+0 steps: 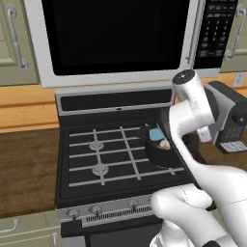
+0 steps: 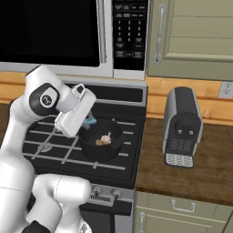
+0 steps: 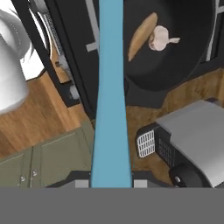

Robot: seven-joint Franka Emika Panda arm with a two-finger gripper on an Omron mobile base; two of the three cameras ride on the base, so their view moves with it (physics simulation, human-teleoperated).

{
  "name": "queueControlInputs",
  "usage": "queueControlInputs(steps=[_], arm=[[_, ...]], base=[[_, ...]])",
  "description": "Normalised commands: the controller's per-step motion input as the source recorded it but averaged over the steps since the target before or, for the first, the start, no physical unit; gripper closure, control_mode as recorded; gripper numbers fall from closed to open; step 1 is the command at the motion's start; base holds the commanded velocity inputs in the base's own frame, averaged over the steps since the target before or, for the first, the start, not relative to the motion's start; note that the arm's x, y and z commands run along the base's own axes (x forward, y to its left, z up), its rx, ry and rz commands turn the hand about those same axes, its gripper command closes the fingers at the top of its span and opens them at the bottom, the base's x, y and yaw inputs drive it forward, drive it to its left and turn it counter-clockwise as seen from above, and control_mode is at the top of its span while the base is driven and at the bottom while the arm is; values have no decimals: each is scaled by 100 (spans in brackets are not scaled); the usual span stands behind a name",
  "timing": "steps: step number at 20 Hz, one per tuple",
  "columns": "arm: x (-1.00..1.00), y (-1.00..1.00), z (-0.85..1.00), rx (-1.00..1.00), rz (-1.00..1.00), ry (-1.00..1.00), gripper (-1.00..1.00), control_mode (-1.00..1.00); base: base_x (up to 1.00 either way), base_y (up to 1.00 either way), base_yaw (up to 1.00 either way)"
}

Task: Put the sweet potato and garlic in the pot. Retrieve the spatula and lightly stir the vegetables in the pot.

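Spatula point(image 3: 110, 109) first: its light blue handle runs straight up the hand view from 6 o'clock to 12, coming out from between the finger tips of the gripper point(image 3: 111, 183), which is clamped on it. From the left base view the white arm climbs from the lower right, bends at an elbow in front of the microwave's point(image 1: 116, 36) lower right corner, and the forearm drops back down toward the pot point(image 1: 161, 157), hiding its right half; a patch of blue shows at the pot's 12 o'clock rim. From the right base view the arm rises at the lower left, its dark-capped joint sits at about 10 o'clock from the pot, and the white hand slants down over the pot's 10 o'clock edge, the blue of the spatula just showing under it. The black pot stands on the stove point(image 1: 103, 159) at the right-hand side of the grates. Inside it lie the sweet potato point(image 3: 141, 36) and the garlic point(image 3: 160, 38), side by side and just about touching. A grey coffee machine point(image 2: 182, 127) stands on the wooden counter point(image 2: 200, 168), at 3 o'clock from the pot and well apart from it.
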Motion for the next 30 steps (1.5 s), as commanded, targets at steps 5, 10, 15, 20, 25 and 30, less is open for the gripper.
queueControlInputs(steps=[5,10,15,20,25,30], arm=[[0,0,0,-19,17,0,100,-100],[19,0,0,-28,1,0,100,-100],[12,-13,0,-7,-1,0,100,-100],[8,-7,3,0,2,7,100,-100],[16,0,6,-1,16,34,100,-100],[12,0,1,-3,20,10,100,-100]], base=[[0,0,0],[0,0,0],[0,0,0],[0,0,0],[0,0,0],[0,0,0]])
